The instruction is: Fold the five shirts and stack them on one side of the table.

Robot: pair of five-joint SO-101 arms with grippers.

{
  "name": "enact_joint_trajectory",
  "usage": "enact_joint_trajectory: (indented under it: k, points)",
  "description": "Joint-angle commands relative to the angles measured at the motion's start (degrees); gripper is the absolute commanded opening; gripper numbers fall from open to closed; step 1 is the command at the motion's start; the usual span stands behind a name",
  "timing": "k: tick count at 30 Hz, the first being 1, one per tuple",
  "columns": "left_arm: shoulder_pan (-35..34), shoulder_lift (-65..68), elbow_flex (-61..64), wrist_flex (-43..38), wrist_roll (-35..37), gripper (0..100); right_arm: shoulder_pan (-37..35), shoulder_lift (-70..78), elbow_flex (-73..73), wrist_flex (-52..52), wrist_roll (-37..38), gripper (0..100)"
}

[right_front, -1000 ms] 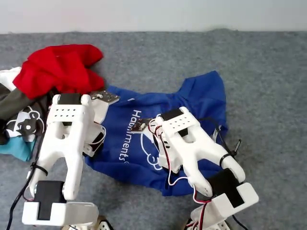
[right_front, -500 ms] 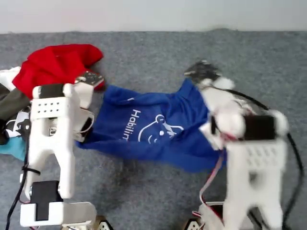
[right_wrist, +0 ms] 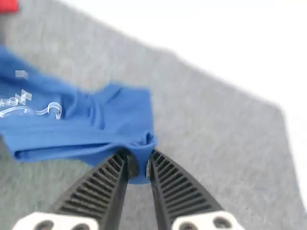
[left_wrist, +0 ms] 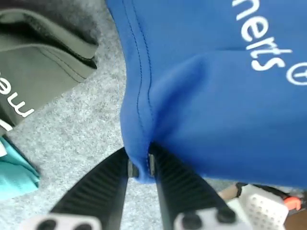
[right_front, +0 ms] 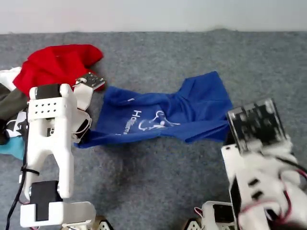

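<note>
High view takes in the whole table (right_front: 158,191): the blue shirt (right_front: 163,120) lies across its middle as a long, crumpled band with the white print facing up, and its near edge throws a shadow on the grey surface. The left arm (right_front: 48,139) stands over the shirt's left end and the right arm (right_front: 259,158) rises at the near right. From up here the arms' own white bodies cover the spots where metal meets cloth.

The wrist views fill that in. In the left wrist view the left gripper (left_wrist: 139,167) has its fingers drawn almost together, pinching a stitched fold of the blue hem between the tips. In the right wrist view the right gripper (right_wrist: 137,168) is likewise narrowed onto a corner of the same shirt, and the cloth runs away from it toward the other arm (a pulled line, with creases along it).

The rest of the laundry sits at the left. A red shirt (right_front: 60,67) is heaped at the far left, just beyond the blue one's left end. Nearer along the left edge lie an olive shirt (right_front: 14,103), a black-and-white shirt (right_front: 21,125) and a teal shirt (right_front: 12,147), overlapping in a loose pile. The left wrist view shows the olive and teal cloth close beside the pinched hem.
</note>
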Motion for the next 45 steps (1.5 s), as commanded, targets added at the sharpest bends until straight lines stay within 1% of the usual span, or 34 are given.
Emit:
enact_joint_trajectory:
  k: [1,3,5,9,13,16,18,21,23,27,29,32,35,38,42,45]
  points:
    - [-0.18,-4.92,-1.54,1.58,-4.04,3,1.01,0.84,-2.46,2.33,-0.88,1.0]
    - [-0.18,-9.32,-1.54,1.58,-5.80,3,1.01,1.89,-2.46,2.42,-0.97,1.0]
    - [-0.18,-14.86,-1.45,1.58,-5.71,3,1.10,3.38,-2.46,2.51,-1.05,1.0]
    - [0.35,-26.90,0.92,1.49,-5.01,3,4.88,6.46,-2.29,2.51,-2.99,1.0]
    - [6.42,-34.11,10.24,1.49,-5.19,3,4.70,8.57,1.76,2.51,-2.99,1.0]
    - [12.13,-34.99,18.42,1.41,-5.10,3,3.47,9.80,6.86,2.42,-2.90,1.0]
    - [13.80,-34.55,22.02,1.23,-5.10,3,2.95,10.68,10.46,2.42,-2.73,1.0]
    - [13.01,-32.97,24.31,0.00,-5.01,3,2.59,12.09,15.03,2.33,-2.02,1.0]
    - [10.29,-31.38,24.22,-1.14,-5.01,4,1.45,12.62,17.05,2.33,-0.62,1.0]
    - [3.96,-26.46,23.96,-5.19,-5.01,12,-1.36,12.70,18.29,2.33,-0.53,1.0]
    - [1.05,-22.95,21.85,-7.21,-5.01,14,-2.07,12.70,18.29,2.33,-0.44,1.0]
    - [-3.52,-16.62,15.78,-9.23,-5.01,15,-2.07,12.70,18.64,2.33,-0.44,1.0]
    - [-6.33,-9.14,8.04,-9.05,-4.92,15,-2.59,12.70,20.92,2.33,-0.35,1.0]
    - [-7.65,-1.76,1.63,-8.88,-3.69,15,-2.59,12.62,21.98,2.24,-0.35,1.0]
    - [-7.47,6.07,-4.44,-4.04,-3.69,15,-2.42,12.62,22.15,2.24,-0.35,1.0]
    - [-9.41,8.18,-8.92,-1.67,-3.78,14,-2.42,12.62,22.15,2.24,-0.26,1.0]
